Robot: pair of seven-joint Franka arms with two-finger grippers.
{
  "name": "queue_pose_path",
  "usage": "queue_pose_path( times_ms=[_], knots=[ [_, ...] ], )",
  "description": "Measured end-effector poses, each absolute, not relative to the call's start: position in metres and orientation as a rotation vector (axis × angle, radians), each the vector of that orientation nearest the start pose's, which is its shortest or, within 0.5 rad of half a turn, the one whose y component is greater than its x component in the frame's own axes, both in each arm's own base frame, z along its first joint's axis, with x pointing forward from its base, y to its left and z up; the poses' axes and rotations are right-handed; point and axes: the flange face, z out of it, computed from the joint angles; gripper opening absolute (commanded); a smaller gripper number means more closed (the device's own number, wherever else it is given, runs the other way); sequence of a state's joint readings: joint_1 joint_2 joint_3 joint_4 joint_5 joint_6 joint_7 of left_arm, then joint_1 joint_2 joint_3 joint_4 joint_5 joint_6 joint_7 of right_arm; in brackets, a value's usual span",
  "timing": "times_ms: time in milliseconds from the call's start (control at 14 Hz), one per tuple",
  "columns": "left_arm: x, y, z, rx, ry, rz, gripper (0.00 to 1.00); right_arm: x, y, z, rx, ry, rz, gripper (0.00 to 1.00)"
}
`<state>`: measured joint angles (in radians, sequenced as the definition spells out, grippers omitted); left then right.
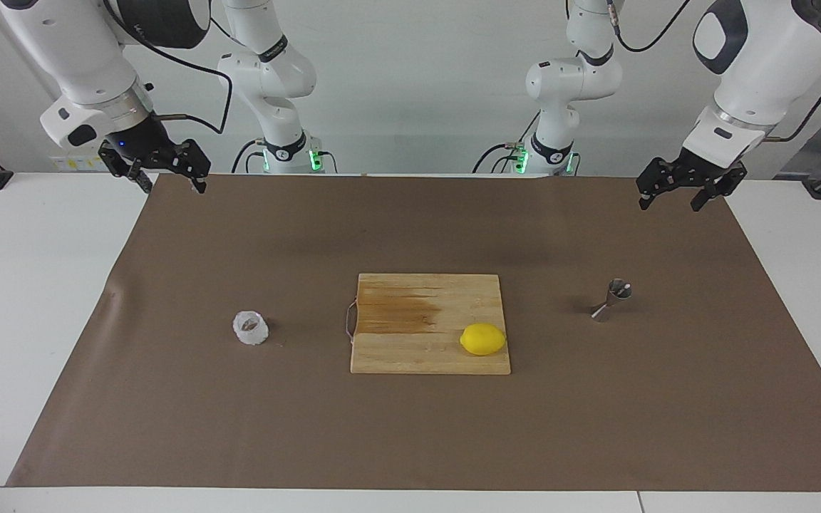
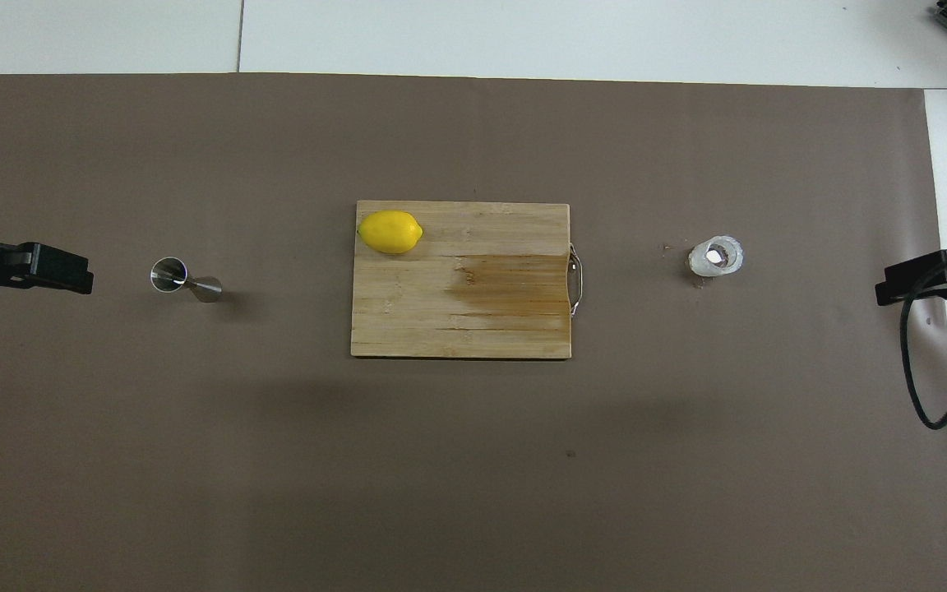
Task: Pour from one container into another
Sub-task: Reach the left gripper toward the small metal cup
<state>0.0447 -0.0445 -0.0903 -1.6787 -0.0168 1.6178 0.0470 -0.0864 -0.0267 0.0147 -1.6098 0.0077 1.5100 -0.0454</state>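
Observation:
The small ridged translucent-white cup (image 1: 250,328) (image 2: 716,256) stands on the brown mat toward the right arm's end, beside the cutting board. The steel hourglass jigger (image 1: 613,300) (image 2: 184,280) stands upright on the mat toward the left arm's end. My right gripper (image 1: 172,184) hangs open in the air over the mat's edge at its own end, holding nothing. My left gripper (image 1: 670,205) hangs open over the mat's edge at the left arm's end, also holding nothing. Both are well apart from the cup and the jigger.
A wooden cutting board (image 1: 410,356) (image 2: 461,329) with a metal handle lies in the middle of the brown mat (image 1: 410,434). A yellow lemon (image 1: 483,339) (image 2: 390,232) rests on its corner toward the jigger. White table shows around the mat.

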Motion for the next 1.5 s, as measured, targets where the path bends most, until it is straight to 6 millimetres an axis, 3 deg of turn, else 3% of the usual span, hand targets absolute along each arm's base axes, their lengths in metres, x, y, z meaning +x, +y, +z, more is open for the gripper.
queue_pose_path(
  times_ms=[501,716,859,1217,1503],
  knots=[
    [0.538,-0.023,0.593,-3.151,0.116,0.048,1.0,0.538,-0.038,0.616,-3.128,0.041,0.114,1.0],
    [0.539,-0.011,0.577,-3.156,-0.122,0.026,1.0,0.538,-0.038,0.616,-3.128,0.041,0.114,1.0],
    [0.545,-0.012,0.551,-3.164,-0.364,0.052,1.0,0.538,-0.038,0.616,-3.128,0.041,0.114,1.0],
    [0.565,-0.004,0.499,-3.091,-1.178,0.139,1.0,0.538,-0.038,0.616,-3.128,0.041,0.114,1.0],
    [0.562,0.019,0.459,-2.847,-1.908,0.248,1.0,0.538,-0.038,0.616,-3.128,0.041,0.114,1.0]
  ],
)
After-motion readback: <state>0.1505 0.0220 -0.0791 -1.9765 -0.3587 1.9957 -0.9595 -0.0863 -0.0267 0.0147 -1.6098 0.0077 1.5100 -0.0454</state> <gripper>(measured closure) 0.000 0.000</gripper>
